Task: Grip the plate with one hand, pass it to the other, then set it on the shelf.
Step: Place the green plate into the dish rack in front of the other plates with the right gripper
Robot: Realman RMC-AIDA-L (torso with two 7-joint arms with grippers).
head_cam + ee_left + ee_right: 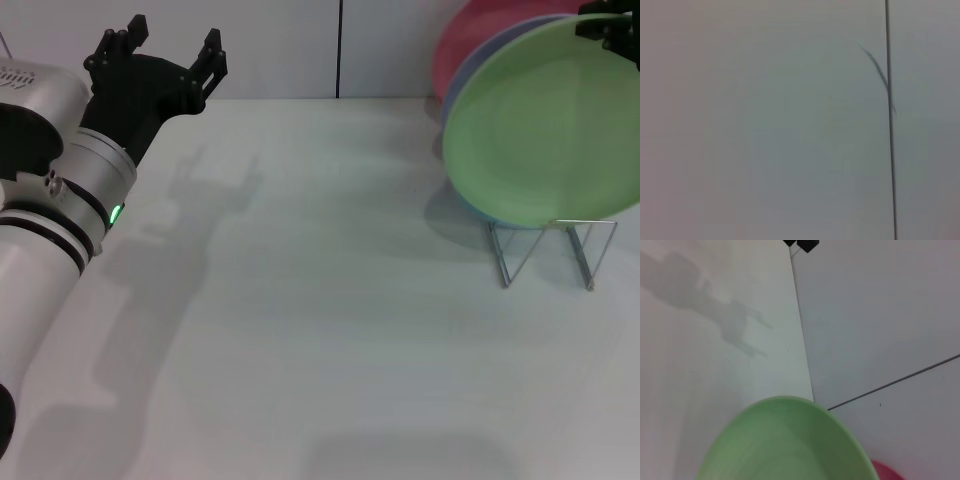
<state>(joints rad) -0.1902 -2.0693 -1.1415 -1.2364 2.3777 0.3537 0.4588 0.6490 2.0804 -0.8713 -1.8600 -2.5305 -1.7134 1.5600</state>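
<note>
The light green plate (540, 120) stands upright at the far right of the head view, its lower edge at the silver wire shelf (550, 250). My right gripper (610, 30), slim and black, sits at the plate's upper rim and appears shut on it. The plate also fills the lower part of the right wrist view (790, 445). My left gripper (165, 48), on the silver arm with the green light, is open and empty at the table's far left, well apart from the plate.
A bluish-lavender plate (455, 90) and a pink plate (470, 40) stand behind the green one. The white table (320, 330) stretches between the two arms. A wall with a dark seam (889, 125) lies behind.
</note>
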